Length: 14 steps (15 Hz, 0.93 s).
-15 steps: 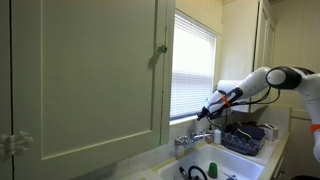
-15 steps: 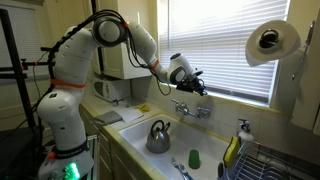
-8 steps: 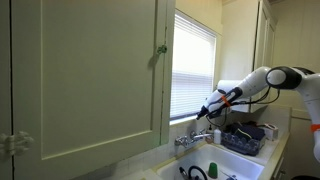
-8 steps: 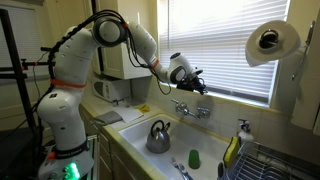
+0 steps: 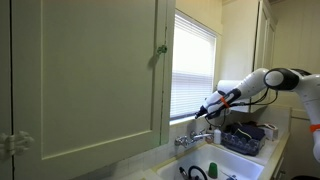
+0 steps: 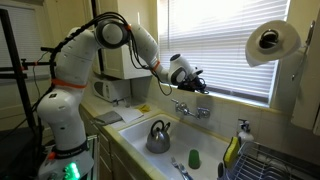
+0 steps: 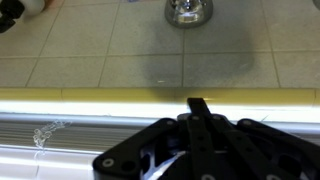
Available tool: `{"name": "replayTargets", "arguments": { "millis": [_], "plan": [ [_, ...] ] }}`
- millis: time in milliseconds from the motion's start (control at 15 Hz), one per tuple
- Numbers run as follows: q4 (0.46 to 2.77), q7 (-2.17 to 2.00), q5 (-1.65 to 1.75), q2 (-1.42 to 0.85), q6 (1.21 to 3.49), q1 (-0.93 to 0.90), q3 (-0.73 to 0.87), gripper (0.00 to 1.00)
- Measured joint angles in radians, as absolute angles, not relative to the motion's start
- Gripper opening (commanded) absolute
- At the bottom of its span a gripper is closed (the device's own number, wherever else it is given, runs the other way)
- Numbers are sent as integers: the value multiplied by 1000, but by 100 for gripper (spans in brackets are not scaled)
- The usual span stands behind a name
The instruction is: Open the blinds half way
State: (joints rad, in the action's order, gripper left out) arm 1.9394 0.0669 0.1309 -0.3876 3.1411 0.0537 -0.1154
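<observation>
**A:** Has anything moved in the last second?

**B:** Nothing I can see. The gripper (image 6: pixel 200 82) hovers in the same spot, at the foot of the blinds (image 6: pixel 222 45). They hang fully lowered, with the slats rising above the gripper and the bottom rail level with it.

**A:** So no progress?

**B:** None, I judge. The raise hasn't begun.

**A:** And the gripper?

**B:** In the wrist view its fingers (image 7: pixel 198 106) look drawn together. Whether they pinch the rail or a cord, I cannot tell.

**A:** Any obstacles?

**B:** The faucet (image 6: pixel 190 108) sits just below the gripper, and the kettle (image 6: pixel 158 137) is lower still, in the sink (image 6: pixel 128 119). The paper towel roll (image 6: pixel 272 42) hangs well off to the side. Straight up looks free.
</observation>
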Motion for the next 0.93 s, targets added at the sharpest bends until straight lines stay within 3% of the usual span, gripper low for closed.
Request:
{"name": "replayTargets", "arguments": {
  "millis": [933],
  "plan": [
    [1934, 98, 143, -503, 3382, 133, -211, 0]
  ]
}}
